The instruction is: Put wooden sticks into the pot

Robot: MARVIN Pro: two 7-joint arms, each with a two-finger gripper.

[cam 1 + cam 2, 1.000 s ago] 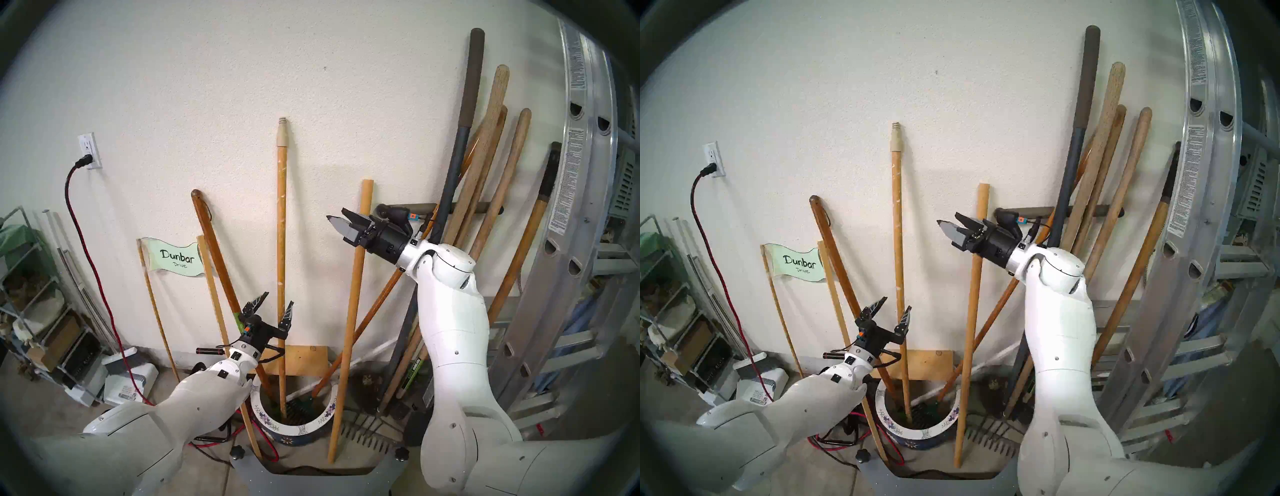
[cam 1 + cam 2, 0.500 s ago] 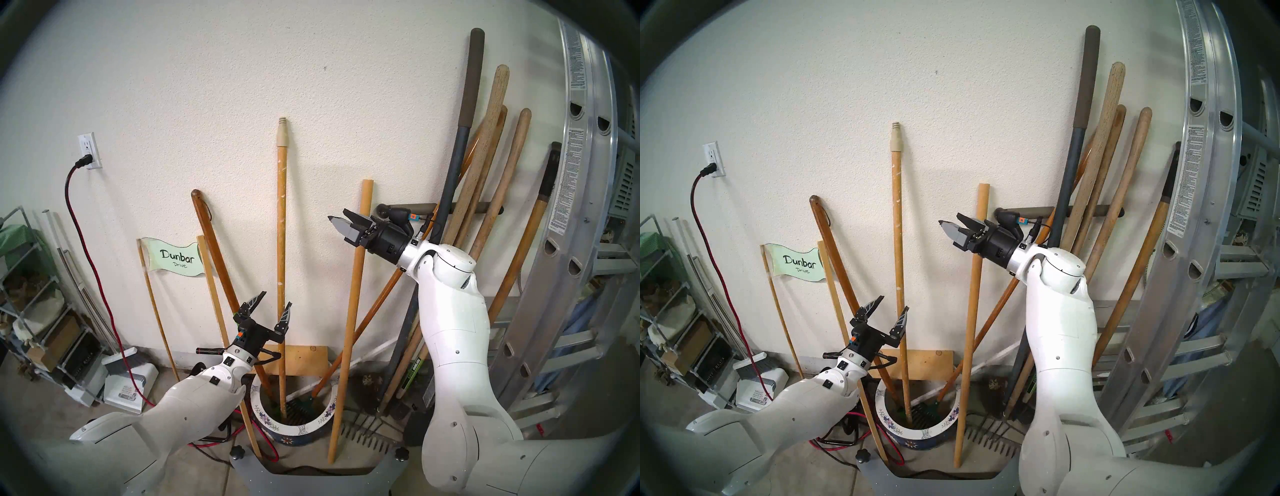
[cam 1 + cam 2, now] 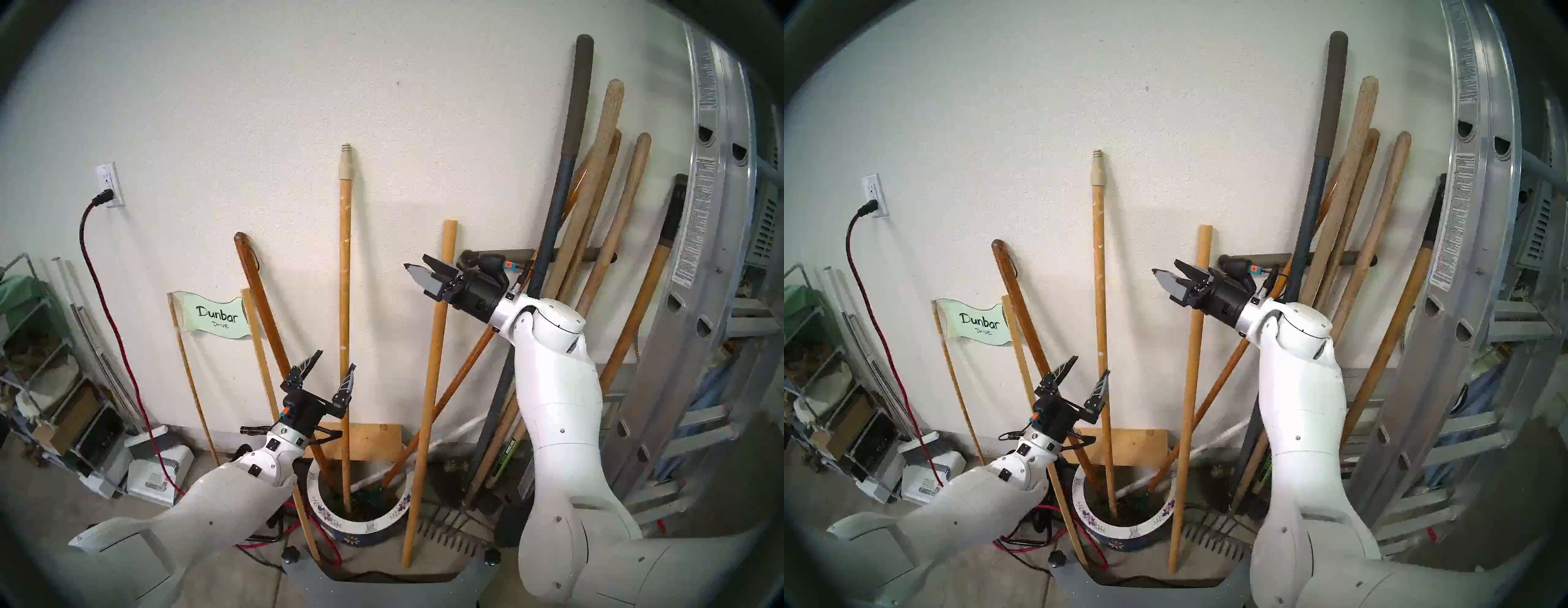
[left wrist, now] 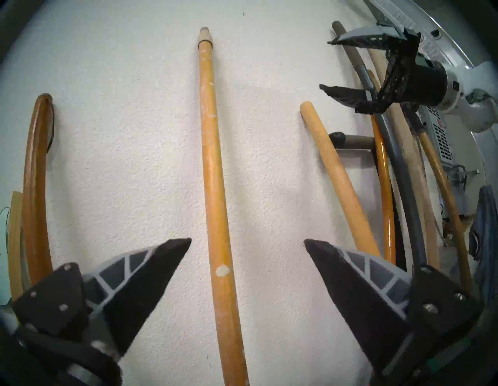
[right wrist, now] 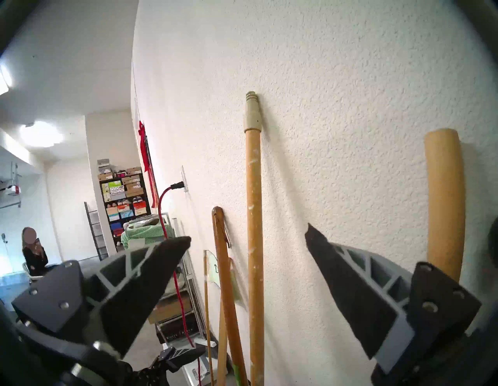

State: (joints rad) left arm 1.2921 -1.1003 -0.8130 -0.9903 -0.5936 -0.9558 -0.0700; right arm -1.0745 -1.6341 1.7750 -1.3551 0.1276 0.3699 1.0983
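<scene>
Flecked stick (image 3: 344,297): foot in pot (image 3: 399,507). Plain stick (image 3: 432,382): foot on floor, right of pot; next grasp. Left gripper (image 3: 331,373), right gripper (image 3: 420,265): jaws wide, empty.

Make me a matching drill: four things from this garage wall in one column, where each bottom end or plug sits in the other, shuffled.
Things:
1. paint-flecked pole
2. plain pole
3. red cord
4. Dunbar Drive sign

Places:
A. foot on the floor outside the pot
B. against the wall, left of the pot
C. foot inside the pot
D. plugged into the wall outlet

Pairs: 1-C, 2-A, 3-D, 4-B
</scene>
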